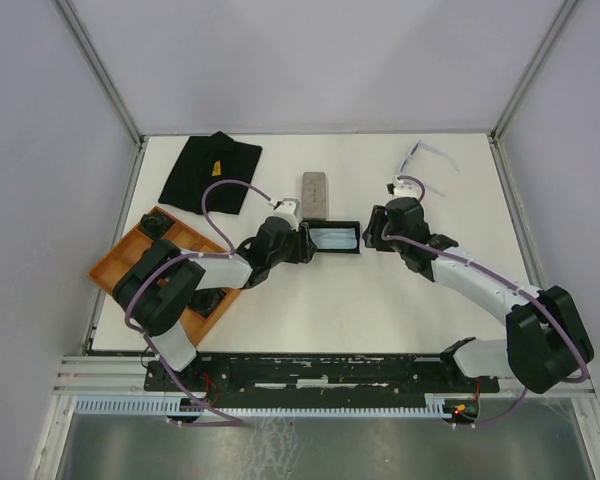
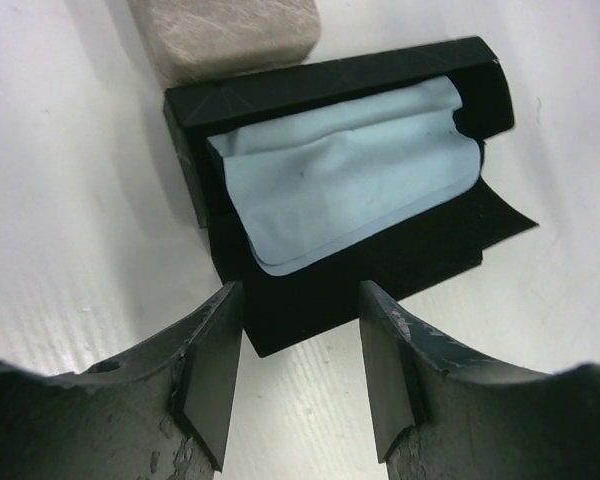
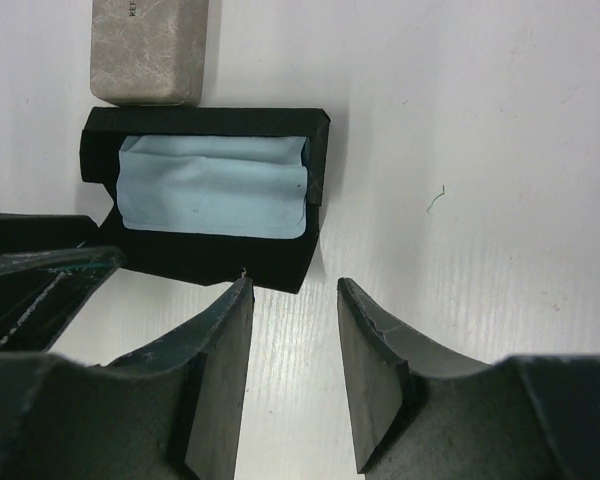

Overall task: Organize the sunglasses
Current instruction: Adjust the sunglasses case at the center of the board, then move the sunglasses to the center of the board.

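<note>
The thin, pale lavender translucent-framed sunglasses (image 1: 428, 153) lie on the white bench (image 1: 380, 310) at its far right. They are beyond the right arm and well apart from both sets of fingers. Neither wrist view shows them.

Nearer the middle you have a black oblong case (image 1: 336, 238) (image 2: 380, 255) (image 3: 230, 255) lying open with a crumpled light blue cloth (image 1: 334, 236) (image 2: 340, 180) (image 3: 212, 187) inside it. A grey oblong case (image 1: 315, 193) (image 2: 225, 30) (image 3: 148, 50) sits closed just behind it, close to touching.

The left arm's fingers (image 1: 308, 244) (image 2: 300, 300) are spread moderately wide at the case's left end. In the left wrist view the near corner of the case's front flap lies in the gap between them, and neither pad is pressed on it.

The right arm's fingers (image 1: 373, 234) (image 3: 295, 290) are also parted, and they hold nothing. They sit just off the case's right end, with only bare bench showing between them.

Out to the left, a folded black fabric piece with a small yellow mark (image 1: 211, 172) lies at the far side of the bench. An orange partitioned tray (image 1: 120, 258) sits at the left edge, partly under the left arm. You can see dark shapes in its compartments, but they are too small and too covered to tell what they are.
</note>
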You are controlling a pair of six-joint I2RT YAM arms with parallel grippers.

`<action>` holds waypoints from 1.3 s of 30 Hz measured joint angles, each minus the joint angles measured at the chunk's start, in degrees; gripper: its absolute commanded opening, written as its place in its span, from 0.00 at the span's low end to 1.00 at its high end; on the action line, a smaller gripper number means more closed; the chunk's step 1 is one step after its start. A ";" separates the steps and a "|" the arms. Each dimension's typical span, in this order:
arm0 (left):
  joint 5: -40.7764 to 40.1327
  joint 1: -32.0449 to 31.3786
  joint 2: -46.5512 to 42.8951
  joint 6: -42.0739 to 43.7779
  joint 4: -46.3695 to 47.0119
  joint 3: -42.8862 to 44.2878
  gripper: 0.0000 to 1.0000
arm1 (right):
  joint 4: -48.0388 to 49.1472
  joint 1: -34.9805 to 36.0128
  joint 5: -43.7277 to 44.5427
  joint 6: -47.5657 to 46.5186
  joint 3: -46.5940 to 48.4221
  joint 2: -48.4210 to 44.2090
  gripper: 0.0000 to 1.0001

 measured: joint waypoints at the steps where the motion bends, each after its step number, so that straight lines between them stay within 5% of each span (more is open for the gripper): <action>1: 0.07 -0.42 0.00 -0.26 -0.02 0.00 0.57 | -0.07 0.02 0.04 -0.02 0.00 -0.22 0.48; 24: -0.22 -15.72 -0.76 -2.56 -1.01 1.42 0.62 | -3.50 -0.68 4.15 -0.33 -1.86 -6.34 0.50; 32: -8.24 -15.93 -13.57 -2.45 -7.17 0.04 0.70 | -5.95 -3.78 7.21 -0.35 -1.68 -7.10 0.53; 39: -17.79 -14.71 -22.29 -1.53 -11.30 -1.66 0.70 | -7.69 -10.80 7.50 -1.62 7.15 1.64 0.56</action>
